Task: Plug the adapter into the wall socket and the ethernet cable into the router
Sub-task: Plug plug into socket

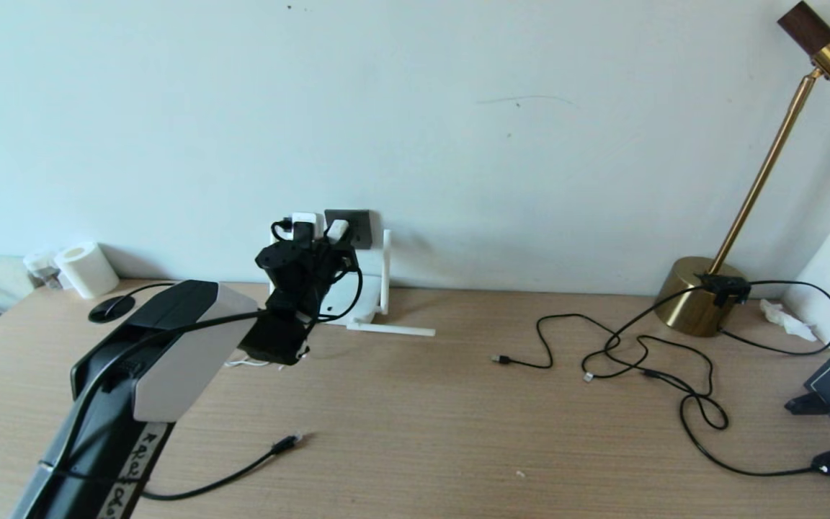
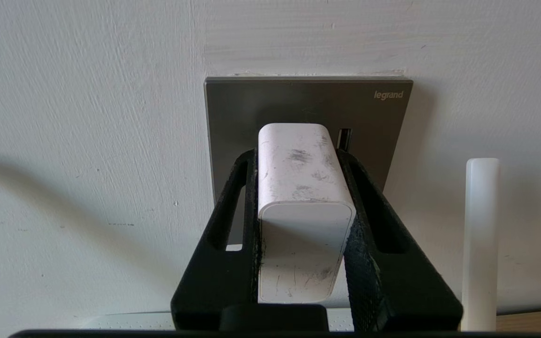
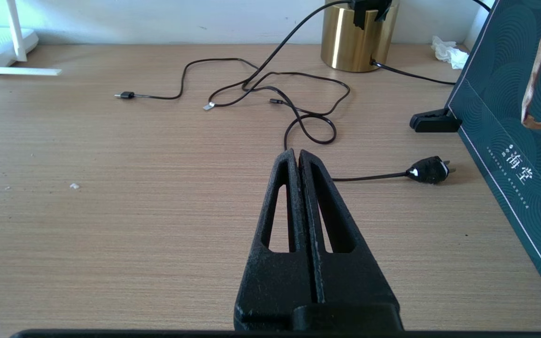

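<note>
left pincer [image 2: 303,188] clamped on the adapter [image 2: 301,188], one black finger [image 2: 247,211] on each side of the white block. adapter is held up at the wall socket [image 2: 383,122], its far end right against the dark grey plate; can't tell if the pins are in. in the head view the left arm reaches from the near left up to the wall, pincer [image 1: 321,241] at the socket [image 1: 357,223].

router [image 1: 361,306] sits on the tabletop [image 1: 458,432] below the socket against the wall, one antenna upright, another lying flat on the wood. ethernet cable [image 1: 242,472] lies loose on the tabletop near the left arm, its plug end free, well apart from the router.

right pincer [image 3: 297,157] shut tight, fingers pressed together, holding nothing, hanging over bare tabletop [image 3: 111,211]. thin black cables [image 3: 275,89] tangled beyond it, a brass lamp base [image 3: 355,42] by the wall, a dark green box [image 3: 514,141] at the right edge.
</note>
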